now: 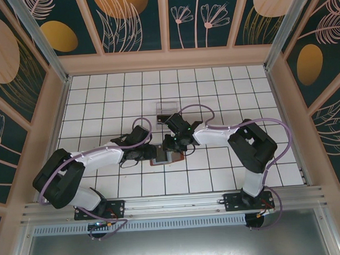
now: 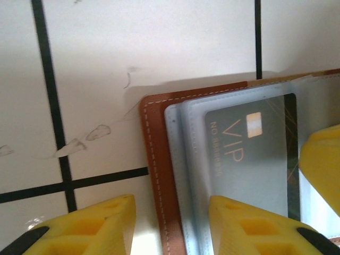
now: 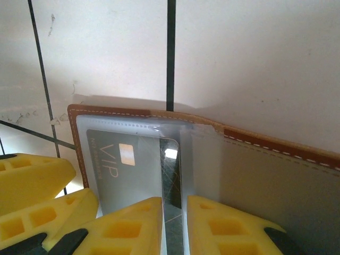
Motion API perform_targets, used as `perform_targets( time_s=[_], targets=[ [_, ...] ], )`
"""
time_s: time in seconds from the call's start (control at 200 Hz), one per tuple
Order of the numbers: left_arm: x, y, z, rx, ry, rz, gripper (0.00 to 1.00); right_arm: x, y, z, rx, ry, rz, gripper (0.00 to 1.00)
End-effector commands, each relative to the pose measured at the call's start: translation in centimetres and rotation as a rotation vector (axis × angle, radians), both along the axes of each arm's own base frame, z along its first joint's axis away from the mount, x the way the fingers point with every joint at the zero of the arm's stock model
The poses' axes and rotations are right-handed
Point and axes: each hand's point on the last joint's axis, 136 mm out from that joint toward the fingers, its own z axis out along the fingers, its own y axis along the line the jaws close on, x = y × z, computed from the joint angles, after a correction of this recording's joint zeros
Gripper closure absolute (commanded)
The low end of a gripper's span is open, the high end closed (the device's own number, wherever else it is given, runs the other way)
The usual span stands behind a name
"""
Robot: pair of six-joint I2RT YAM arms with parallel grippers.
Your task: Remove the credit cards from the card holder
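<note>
Pin card holder [image 2: 154, 159] at 9 o'clock with spread left claw [image 2: 171, 207]; draw credit card [image 2: 244, 159] out straight, right claw [image 3: 173, 207] closure unclear.

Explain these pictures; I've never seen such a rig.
Two robot arms stand at the near edge of a tiled table. One picture looks down from above; two come from wrist cameras, where the yellow fingers are gripper tips. On the table lie an open brown card holder, a grey VIP card in its clear sleeve, and a clear tray farther back. The left gripper stands open astride the holder's edge. The right gripper flanks the card's dark band; whether it pinches is unclear.
</note>
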Motion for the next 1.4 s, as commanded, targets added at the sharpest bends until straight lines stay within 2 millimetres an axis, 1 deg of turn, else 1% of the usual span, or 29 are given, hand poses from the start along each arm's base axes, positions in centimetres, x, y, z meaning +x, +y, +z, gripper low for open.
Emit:
perform_targets(
  time_s=[0.0, 0.095, 0.295, 0.375, 0.605, 0.761, 0.846, 1.036, 1.201, 1.396],
  targets=[
    [-0.1, 0.7, 0.5, 0.041, -0.007, -0.001, 0.61, 0.1, 0.3, 1.5, 0.048, -0.019, 0.007, 0.80],
    [-0.2, 0.9, 0.3, 0.049, 0.000, 0.002, 0.65, 0.0, 0.4, 1.7, 0.059, -0.021, 0.008, 0.80],
    [-0.3, 0.6, -0.1, 0.038, 0.007, -0.006, 0.63, -0.2, 0.6, 1.5, 0.069, -0.006, 0.011, 0.80],
    [-0.3, 0.5, -0.1, 0.033, 0.006, -0.006, 0.63, -0.2, 0.9, 1.9, 0.091, -0.008, 0.015, 0.80],
    [-0.5, 0.6, -0.5, 0.037, 0.015, -0.006, 0.63, -0.6, 1.2, 0.2, 0.087, 0.031, 0.026, 0.79],
    [-0.6, 0.7, -0.5, 0.038, 0.015, -0.006, 0.63, -0.6, 0.8, -0.3, 0.062, 0.034, 0.017, 0.78],
    [-0.6, 0.7, -0.5, 0.037, 0.015, -0.004, 0.63, -0.7, 0.2, -0.9, 0.028, 0.037, 0.012, 0.76],
    [-0.4, 0.6, -0.4, 0.034, 0.012, -0.004, 0.63, -0.9, 0.1, -1.4, 0.015, 0.054, 0.016, 0.68],
    [-0.5, 0.7, -0.4, 0.038, 0.011, -0.004, 0.63, -0.7, -0.5, -1.3, -0.031, 0.036, 0.006, 0.66],
    [-0.5, 0.8, -0.3, 0.037, 0.010, -0.001, 0.63, -0.2, -1.3, -0.2, -0.074, -0.004, -0.012, 0.66]
  ],
)
